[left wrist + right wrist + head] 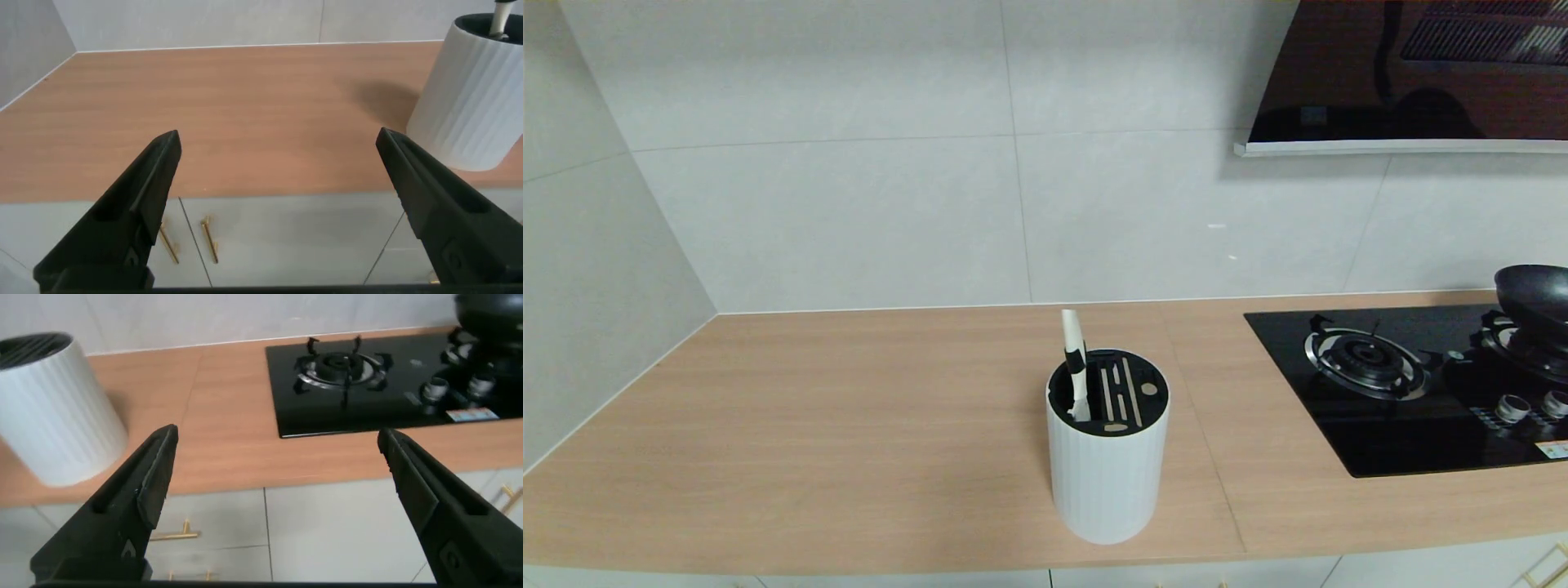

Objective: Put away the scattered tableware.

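On the bench [849,408]: a white ribbed holder [1107,478] stands upright near the front edge, well apart from the wall.
Holder top: a black insert with narrow slots, round holes and a wider opening on its left side.
Utensil [1074,347]: it has a white handle with a black band and stands in that wider opening, leaning slightly. Its working end is hidden inside the holder.
Gas hob [1405,408]: black glass, set into the bench to the holder's right, with bare wood between them.
Pan [1535,294]: dark, resting on the hob's far-right burner.
Range hood [1413,73]: dark, on the tiled wall above the hob.
Left pincer [278,143]: released, fingers spread wide with nothing between them. It sits in front of the bench edge above cabinet doors with gold handles [210,239], and the holder is off to one side.
Right pincer [276,437]: released and spread wide, also before the bench edge, between holder and hob.
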`<state>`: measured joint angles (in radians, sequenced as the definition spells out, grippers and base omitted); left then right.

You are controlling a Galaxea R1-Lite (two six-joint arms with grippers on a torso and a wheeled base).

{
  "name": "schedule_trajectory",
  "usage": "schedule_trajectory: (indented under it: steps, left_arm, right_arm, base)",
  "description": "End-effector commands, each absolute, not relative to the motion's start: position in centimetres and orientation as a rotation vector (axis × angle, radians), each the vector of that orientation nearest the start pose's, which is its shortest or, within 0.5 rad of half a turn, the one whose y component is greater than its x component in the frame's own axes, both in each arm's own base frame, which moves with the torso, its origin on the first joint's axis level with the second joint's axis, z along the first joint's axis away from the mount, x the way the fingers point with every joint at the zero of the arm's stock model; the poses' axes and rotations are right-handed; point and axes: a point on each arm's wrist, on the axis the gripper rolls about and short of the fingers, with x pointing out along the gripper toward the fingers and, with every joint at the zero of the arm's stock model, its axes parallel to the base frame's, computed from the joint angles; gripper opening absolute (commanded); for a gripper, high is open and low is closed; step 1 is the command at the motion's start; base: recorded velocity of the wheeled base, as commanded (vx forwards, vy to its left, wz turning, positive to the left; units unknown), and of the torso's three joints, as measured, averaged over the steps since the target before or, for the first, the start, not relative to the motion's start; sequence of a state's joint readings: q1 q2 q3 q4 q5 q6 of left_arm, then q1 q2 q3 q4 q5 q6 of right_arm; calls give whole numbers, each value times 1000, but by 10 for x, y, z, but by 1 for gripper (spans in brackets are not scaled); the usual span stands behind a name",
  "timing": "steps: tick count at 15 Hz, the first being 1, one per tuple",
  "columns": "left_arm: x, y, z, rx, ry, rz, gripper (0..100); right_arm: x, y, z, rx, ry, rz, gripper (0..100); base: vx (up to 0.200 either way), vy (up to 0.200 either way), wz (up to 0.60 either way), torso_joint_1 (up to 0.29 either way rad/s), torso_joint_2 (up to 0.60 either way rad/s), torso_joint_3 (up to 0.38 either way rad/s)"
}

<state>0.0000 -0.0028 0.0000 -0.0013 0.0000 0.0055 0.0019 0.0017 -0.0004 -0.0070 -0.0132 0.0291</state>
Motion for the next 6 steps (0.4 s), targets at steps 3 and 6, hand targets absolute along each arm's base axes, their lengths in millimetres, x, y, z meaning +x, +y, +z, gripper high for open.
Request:
schedule_trajectory:
  steps: [3, 6]
  left_arm:
    - [-23, 0, 76, 0, -2, 3, 100]
    - [-23, 0, 76, 0, -2, 3, 100]
  right_arm:
    - [-23, 0, 76, 28, -2, -9, 100]
    - [-23, 0, 76, 29, -3, -8, 100]
  base:
    - [0, 0, 0, 0, 0, 0]
    - [0, 0, 0, 0, 0, 0]
